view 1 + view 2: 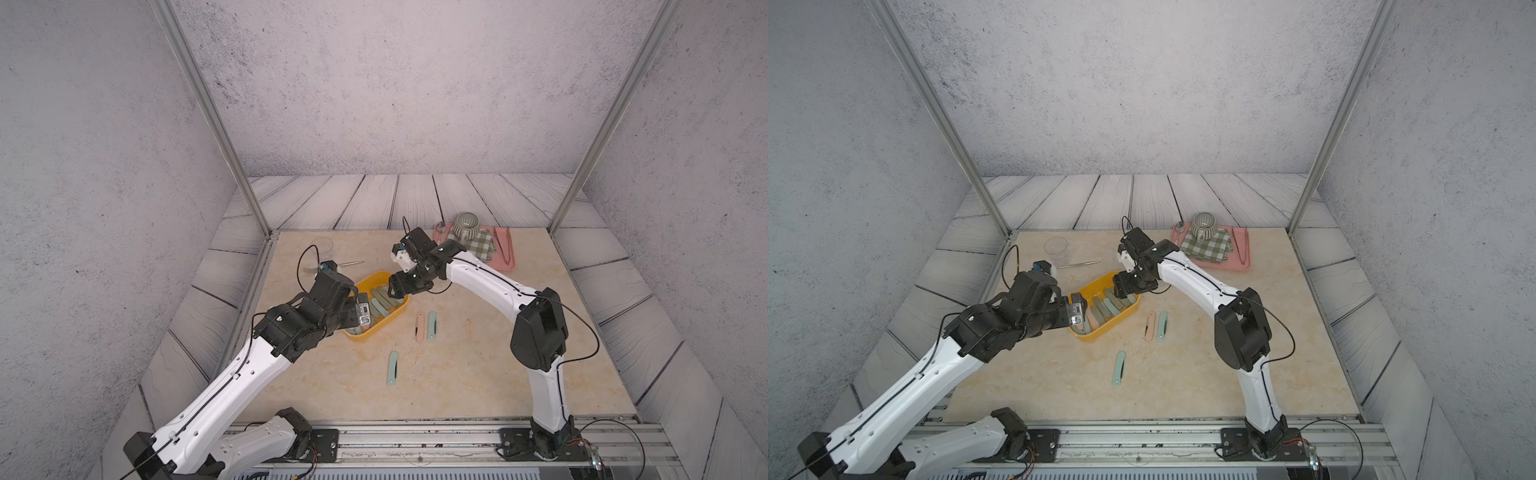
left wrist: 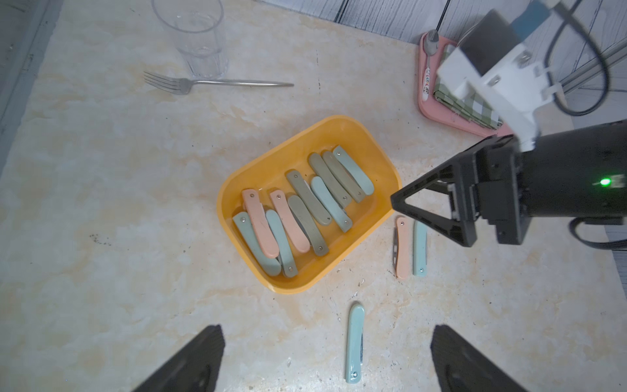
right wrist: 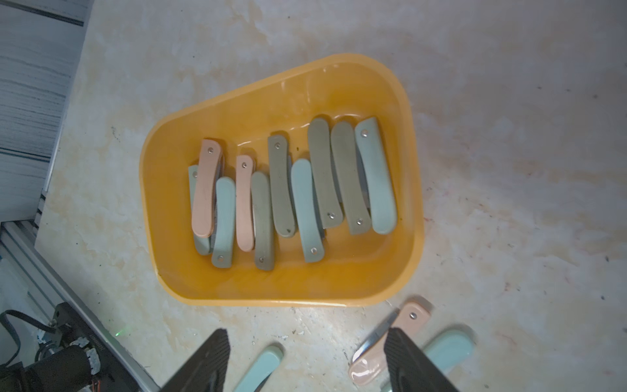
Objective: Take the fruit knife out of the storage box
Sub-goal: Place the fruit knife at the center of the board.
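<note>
The yellow-orange storage box (image 1: 360, 336) sits at mid-table and holds several folded fruit knives (image 3: 319, 169) with pink, teal and olive handles. Three more knives lie on the table outside it: a pink one (image 1: 419, 326), a teal one (image 1: 432, 325) beside it, and another teal one (image 1: 392, 369) nearer the front. My left gripper (image 2: 325, 359) hovers open above the box's near-left end, and nothing is between its fingers. My right gripper (image 3: 305, 363) is open and empty near the box's far-right end. In the left wrist view my right gripper (image 2: 407, 200) shows beside the box rim.
A clear glass (image 2: 193, 34) and a fork (image 2: 217, 82) lie left of and beyond the box. At the back right is a pink tray (image 1: 509, 266) carrying a striped cup (image 1: 465, 226), a checked cloth (image 1: 482, 247), a spoon and tongs (image 1: 503, 245).
</note>
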Available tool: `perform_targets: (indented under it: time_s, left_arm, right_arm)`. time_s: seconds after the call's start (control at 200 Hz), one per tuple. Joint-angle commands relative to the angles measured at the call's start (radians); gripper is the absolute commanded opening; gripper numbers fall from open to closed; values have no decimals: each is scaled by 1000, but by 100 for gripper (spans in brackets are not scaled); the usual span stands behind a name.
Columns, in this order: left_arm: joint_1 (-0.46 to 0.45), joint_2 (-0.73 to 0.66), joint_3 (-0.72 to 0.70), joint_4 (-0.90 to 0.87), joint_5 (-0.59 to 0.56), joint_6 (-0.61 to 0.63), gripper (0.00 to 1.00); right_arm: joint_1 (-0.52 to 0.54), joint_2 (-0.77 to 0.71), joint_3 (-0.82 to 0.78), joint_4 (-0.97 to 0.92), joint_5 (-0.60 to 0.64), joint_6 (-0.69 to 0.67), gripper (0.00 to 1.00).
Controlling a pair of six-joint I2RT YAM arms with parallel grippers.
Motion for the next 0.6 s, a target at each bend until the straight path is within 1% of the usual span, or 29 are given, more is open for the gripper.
perform_targets:
  time_s: [0.0,0.2,0.265,0.355,0.595]
  left_arm:
    - [15,-23,36,-72,-13,26,99]
    - [33,-82,47,-103,-16,33,99]
    - [38,-100,43,-104,-16,36,99]
    - [47,-114,35,-107,-8,37,99]
    - [60,-123,36,-127,5,44,99]
  right_arm:
    - [36,57,60,-30,26,-44,67]
    - [81,181,149,11,42,-82,58]
    - [92,220,180,20,56,-101,52]
    - [102,268,213,40,67,-118,47]
    - [107,370,275,78,99,-131,46]
